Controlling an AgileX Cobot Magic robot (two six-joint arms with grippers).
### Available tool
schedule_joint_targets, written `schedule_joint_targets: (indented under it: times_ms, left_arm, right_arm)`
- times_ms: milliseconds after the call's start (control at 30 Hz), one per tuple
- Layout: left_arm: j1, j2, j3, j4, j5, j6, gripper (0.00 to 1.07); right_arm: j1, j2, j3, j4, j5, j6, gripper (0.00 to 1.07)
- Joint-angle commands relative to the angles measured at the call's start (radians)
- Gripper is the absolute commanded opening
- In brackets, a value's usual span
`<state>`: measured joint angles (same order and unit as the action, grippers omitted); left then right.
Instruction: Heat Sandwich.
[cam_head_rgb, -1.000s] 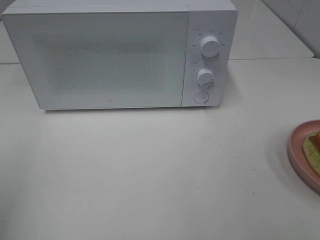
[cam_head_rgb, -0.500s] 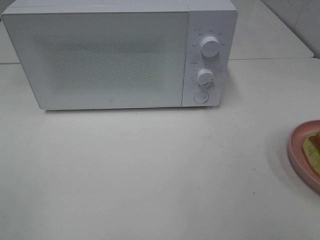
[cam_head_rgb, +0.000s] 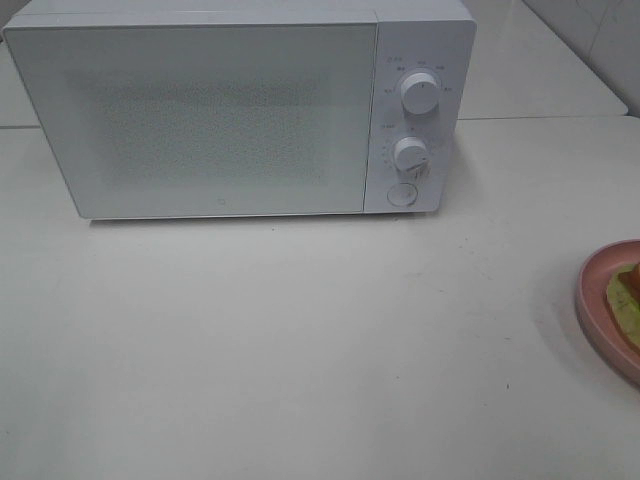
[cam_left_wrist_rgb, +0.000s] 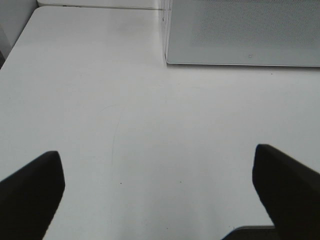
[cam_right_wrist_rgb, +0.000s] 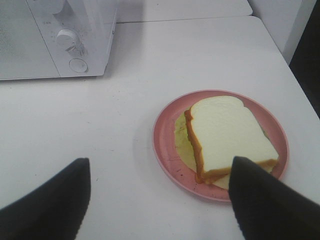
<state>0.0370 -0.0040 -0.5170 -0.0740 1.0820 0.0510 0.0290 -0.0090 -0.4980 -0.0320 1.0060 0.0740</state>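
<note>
Your right tool (cam_right_wrist_rgb: 159, 200) hangs open above the bench (cam_head_rgb: 300, 350), holding nothing; the sandwich (cam_right_wrist_rgb: 227, 137) lies just beyond it on the pink plate (cam_right_wrist_rgb: 165, 135). Your left tool (cam_left_wrist_rgb: 159, 192) stands wide open over bare bench, near the closed microwave (cam_head_rgb: 200, 110).

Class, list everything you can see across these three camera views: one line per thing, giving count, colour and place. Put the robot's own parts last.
microwave: one, white, door shut, back of the table
knobs: two, white, on the microwave's right panel, round button below them
table: one, white, under everything
plate: one, pink, on the table right of the microwave
sandwich: one, white bread, brown crust, green layer, on the plate
left end effector: black, open, above bare table
right end effector: black, open, near the plate
</note>
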Motion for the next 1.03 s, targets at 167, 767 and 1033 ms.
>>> schedule_joint_targets:
  times_ms: [167,767,1033]
  left_arm:
    - [0.006,-0.025,0.002,-0.008,-0.013,-0.007,0.97]
    - [0.006,-0.025,0.002,-0.008,-0.013,-0.007,0.97]
    - [0.006,-0.025,0.002,-0.008,-0.013,-0.007,0.97]
  right_arm:
    - [-0.005,-0.014,0.002,-0.001,-0.008,-0.006,0.75]
    - [-0.005,-0.014,0.002,-0.001,-0.008,-0.006,0.75]
    - [-0.005,-0.014,0.002,-0.001,-0.008,-0.006,0.75]
